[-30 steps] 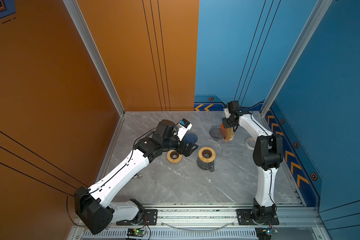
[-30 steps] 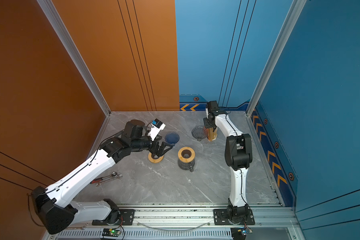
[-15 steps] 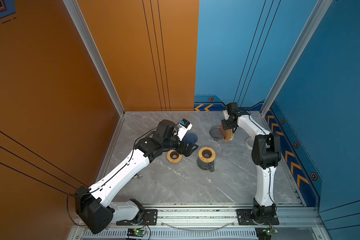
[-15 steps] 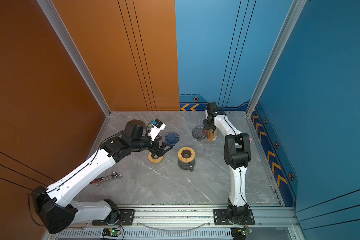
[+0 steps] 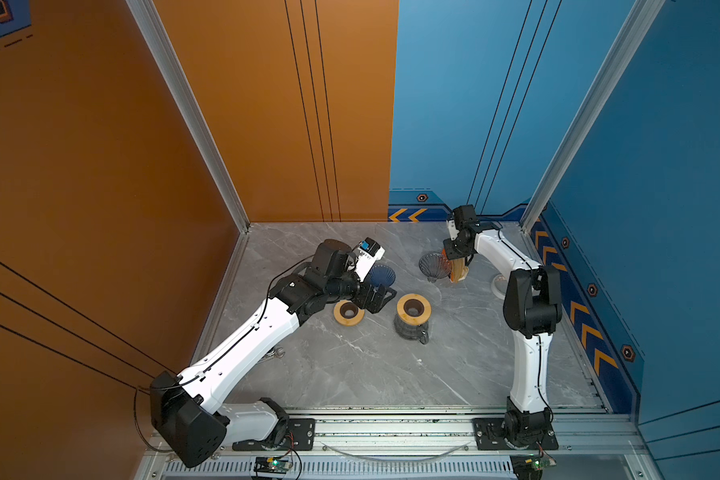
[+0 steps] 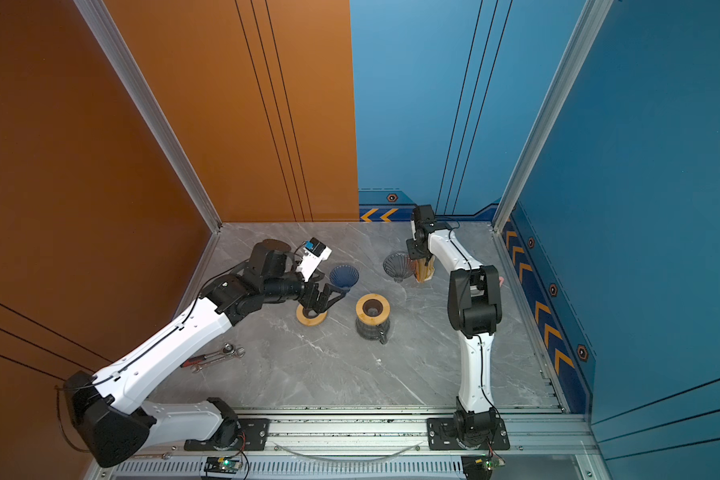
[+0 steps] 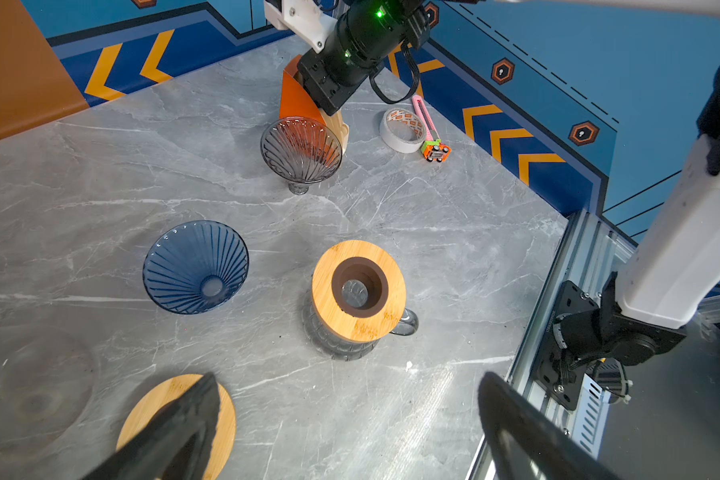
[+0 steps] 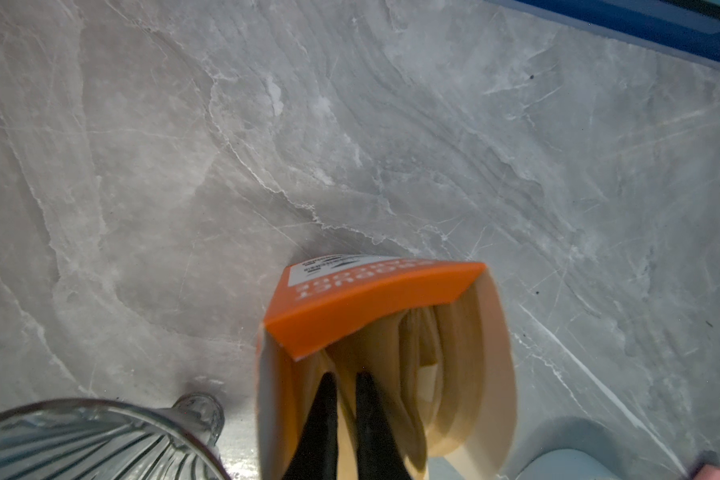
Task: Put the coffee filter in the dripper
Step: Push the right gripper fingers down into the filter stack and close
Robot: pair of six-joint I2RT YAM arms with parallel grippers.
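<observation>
Currently two drippers [image 7: 196, 266], two wooden rings [image 7: 358, 253], one filter pack [image 8: 383, 299]; left hand [image 7: 348, 386] wide, right hand [image 8: 346, 378] narrow inside pack.

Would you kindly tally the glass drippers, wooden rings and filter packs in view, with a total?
Glass drippers: 2
Wooden rings: 2
Filter pack: 1
Total: 5

Grey dripper [image 7: 301, 149] just beside filter pack [image 7: 292, 95]

High twin overviews, left wrist view wide, slanting, right close, downward
</observation>
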